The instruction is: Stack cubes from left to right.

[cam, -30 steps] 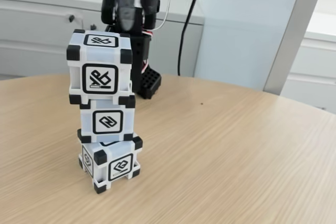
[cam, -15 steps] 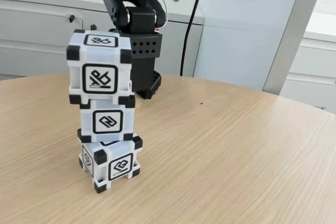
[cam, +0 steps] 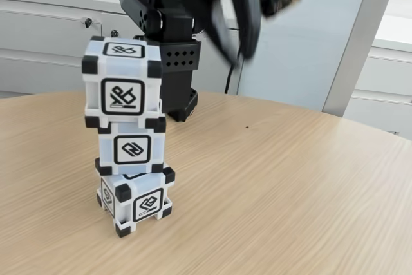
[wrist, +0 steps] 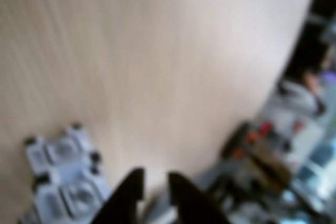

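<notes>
Shows, in the fixed view, the three cubes piled one on another near the left of the pale wooden bench (cam: 296, 185), with the pile's long axis upright. Sets the top cube (cam: 122, 82) and the middle cube (cam: 132, 149) square-on to the camera, each with a black-framed glyph facing near, the top one also showing a glyph upward and sitting slightly left of the one beneath. Turns the bottom cube (cam: 136, 199) so that a black-cornered edge points near and two glyph faces slant away left and right. Catches the black arm (cam: 161, 24) far behind the pile, with a blurred dark smear to the right of it, well apart from the cubes; cannot tell the gap between the fingers there. Gives, in the wrist view, what the fixed view lacks: the fingers (wrist: 131, 195) at the bottom edge, narrowly parted and holding nothing, above bare bench. Looks down there on the pile (wrist: 65, 177) at lower left, just left of the fingers and apart from them, too blurred to read any glyph. Takes in blurred clutter (wrist: 283, 150) past the bench edge on the right.
</notes>
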